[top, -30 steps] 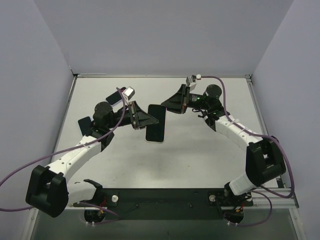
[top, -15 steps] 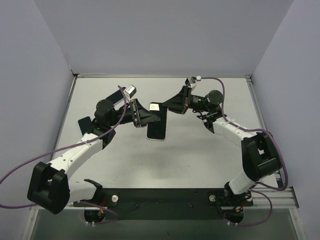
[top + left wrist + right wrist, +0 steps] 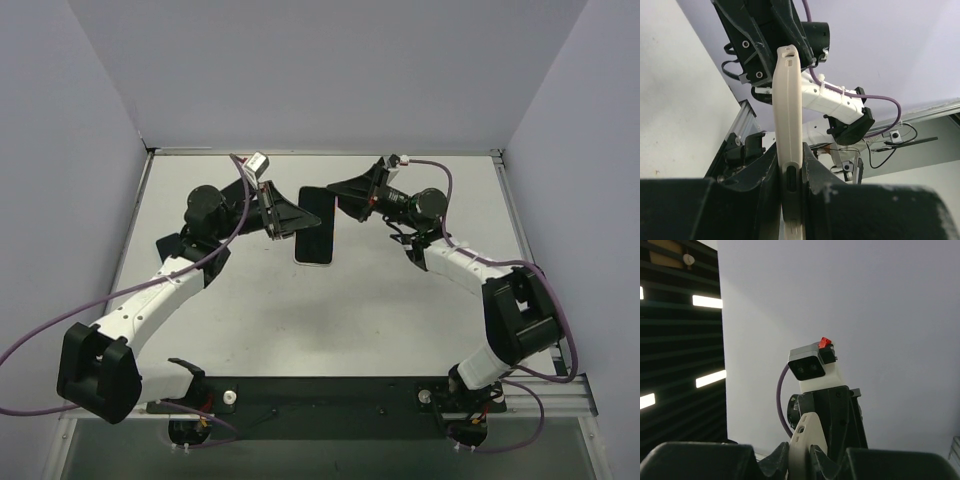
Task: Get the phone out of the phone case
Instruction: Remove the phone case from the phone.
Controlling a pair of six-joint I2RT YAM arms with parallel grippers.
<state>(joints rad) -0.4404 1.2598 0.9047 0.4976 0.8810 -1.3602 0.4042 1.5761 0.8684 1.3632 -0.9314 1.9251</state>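
The phone (image 3: 315, 226) with a dark screen sits in a cream-white case and is held up above the table between the two arms. My left gripper (image 3: 291, 218) is shut on the case's left edge; in the left wrist view the case's side (image 3: 788, 120) runs up between the fingers. My right gripper (image 3: 338, 192) is shut on the upper right corner; in the right wrist view the case's corner (image 3: 807, 440) sticks up between the fingers. The phone is still seated in the case.
The white table (image 3: 330, 300) lies below, with grey walls on three sides. A black object (image 3: 170, 245) lies on the table behind the left arm. The black base rail (image 3: 330, 395) runs along the near edge.
Both grippers have lifted the cased phone and carried it toward the back of the table. The phone now stands more upright. Both grips have held.
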